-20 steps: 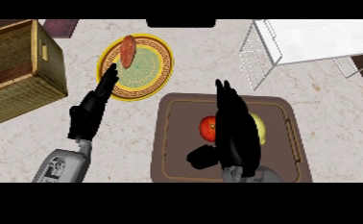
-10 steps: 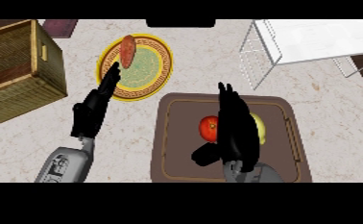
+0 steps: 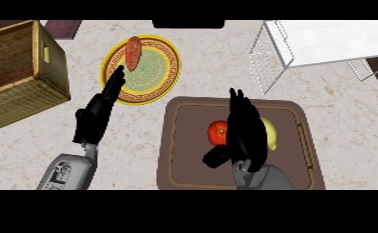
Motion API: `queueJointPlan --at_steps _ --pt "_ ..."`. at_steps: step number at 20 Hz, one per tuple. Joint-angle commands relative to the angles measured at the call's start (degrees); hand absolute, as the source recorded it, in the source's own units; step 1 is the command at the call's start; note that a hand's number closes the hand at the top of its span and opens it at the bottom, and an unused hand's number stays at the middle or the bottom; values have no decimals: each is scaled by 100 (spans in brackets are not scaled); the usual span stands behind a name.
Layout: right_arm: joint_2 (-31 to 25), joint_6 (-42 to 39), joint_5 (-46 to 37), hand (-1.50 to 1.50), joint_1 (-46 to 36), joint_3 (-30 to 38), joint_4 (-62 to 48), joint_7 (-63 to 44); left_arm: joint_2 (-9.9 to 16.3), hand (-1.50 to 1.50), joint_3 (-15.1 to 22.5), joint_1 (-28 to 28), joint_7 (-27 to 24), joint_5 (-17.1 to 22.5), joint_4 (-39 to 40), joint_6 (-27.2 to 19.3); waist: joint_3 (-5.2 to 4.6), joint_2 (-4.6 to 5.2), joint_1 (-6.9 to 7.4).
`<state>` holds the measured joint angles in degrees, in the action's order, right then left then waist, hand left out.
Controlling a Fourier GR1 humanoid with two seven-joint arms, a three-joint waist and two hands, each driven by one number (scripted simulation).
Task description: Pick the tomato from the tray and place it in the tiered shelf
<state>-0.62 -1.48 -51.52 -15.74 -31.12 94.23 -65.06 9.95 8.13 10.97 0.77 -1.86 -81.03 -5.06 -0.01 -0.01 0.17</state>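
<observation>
Tomato [image 3: 218, 132] lies in the brown tray [image 3: 184, 164], touching the left edge of the right hand [image 3: 245, 134], partly hidden by it. Right hand's fingers are straight, close together to the right of the tomato, thumb below it; nothing gripped. A yellow fruit [image 3: 270, 133] shows at the hand's right. Tiered shelf [image 3: 295, 52] stands beyond the fingertips, to the right. Left hand [image 3: 94, 117] rests with fingers extended, well left of the tray.

The pale speckled counter [image 3: 199, 79] carried a brown tray [image 3: 184, 142]. Up and left of the tray lay a yellow-rimmed plate [image 3: 166, 72]; farther left sat a wicker basket [image 3: 33, 72]; up and right of the tray stood a white wire shelf [image 3: 310, 47].
</observation>
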Motion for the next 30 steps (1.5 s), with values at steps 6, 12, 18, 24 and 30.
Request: queueJointPlan --at_steps 6,12,18,24,30 --pt "59 289 145 -150 -73 -115 -264 -648 -308 0 -15 184 -11 -323 183 -223 1 2 -11" --pt "60 923 207 -150 121 -178 -1149 4 -252 0 -54 -229 -445 -194 242 146 1 9 11" --pt "60 391 121 150 34 -285 -1248 132 -3 0 -296 -420 95 -58 -509 419 2 -3 13" --pt "60 264 -402 150 318 -105 -836 345 -166 0 -282 -234 532 -216 -713 364 2 -6 -8" --pt "-22 195 -354 150 499 -464 -322 915 -343 0 -144 -517 291 -484 -695 260 2 -7 -10"
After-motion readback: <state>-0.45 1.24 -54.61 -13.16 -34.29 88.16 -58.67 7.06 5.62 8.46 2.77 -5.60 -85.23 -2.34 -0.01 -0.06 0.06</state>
